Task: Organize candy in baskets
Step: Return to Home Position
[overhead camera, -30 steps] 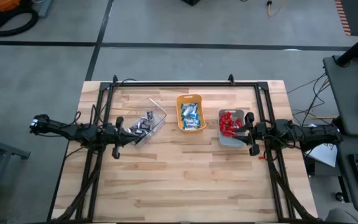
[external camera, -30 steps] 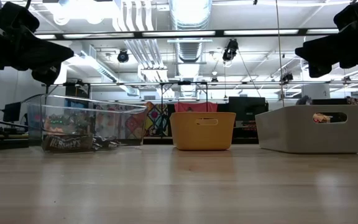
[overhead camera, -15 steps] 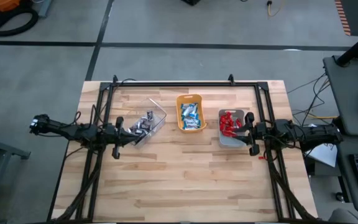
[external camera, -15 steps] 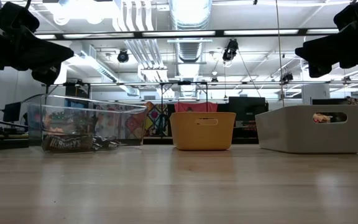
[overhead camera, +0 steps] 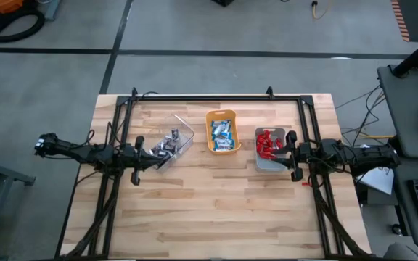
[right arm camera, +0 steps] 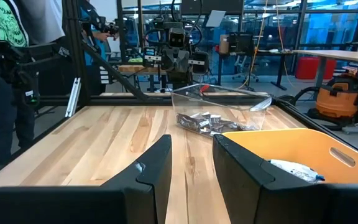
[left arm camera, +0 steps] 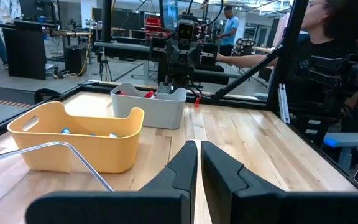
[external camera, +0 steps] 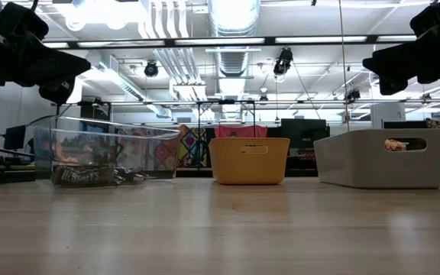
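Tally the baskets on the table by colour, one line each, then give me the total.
Clear basket: 1
Orange basket: 1
Grey basket: 1
Total: 3 baskets

In your low view both grippers show in the top corners. The grey basket (external camera: pixel 380 158) hides its candy (only a scrap shows through the handle slot), and the orange basket (external camera: pixel 249 160) hides its contents completely.
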Controlling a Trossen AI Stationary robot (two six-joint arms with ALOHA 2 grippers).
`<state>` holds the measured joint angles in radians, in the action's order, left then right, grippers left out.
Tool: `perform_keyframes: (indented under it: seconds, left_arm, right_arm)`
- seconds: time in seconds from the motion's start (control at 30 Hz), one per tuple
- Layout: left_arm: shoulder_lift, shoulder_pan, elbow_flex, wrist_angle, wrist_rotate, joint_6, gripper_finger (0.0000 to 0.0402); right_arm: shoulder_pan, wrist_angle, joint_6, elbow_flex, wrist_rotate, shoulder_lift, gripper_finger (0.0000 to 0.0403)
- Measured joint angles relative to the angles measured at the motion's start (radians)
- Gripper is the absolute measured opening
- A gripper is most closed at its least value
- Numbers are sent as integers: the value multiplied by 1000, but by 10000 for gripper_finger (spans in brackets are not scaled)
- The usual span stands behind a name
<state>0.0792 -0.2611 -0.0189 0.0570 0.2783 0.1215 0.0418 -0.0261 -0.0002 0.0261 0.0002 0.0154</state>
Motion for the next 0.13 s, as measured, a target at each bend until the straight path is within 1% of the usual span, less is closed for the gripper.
perform_keyframes:
  seconds: [0.13]
  left_arm:
    - [0, 0, 0, 0, 0, 0, 6]
  right_arm:
    - [0, 0, 0, 0, 0, 0, 109]
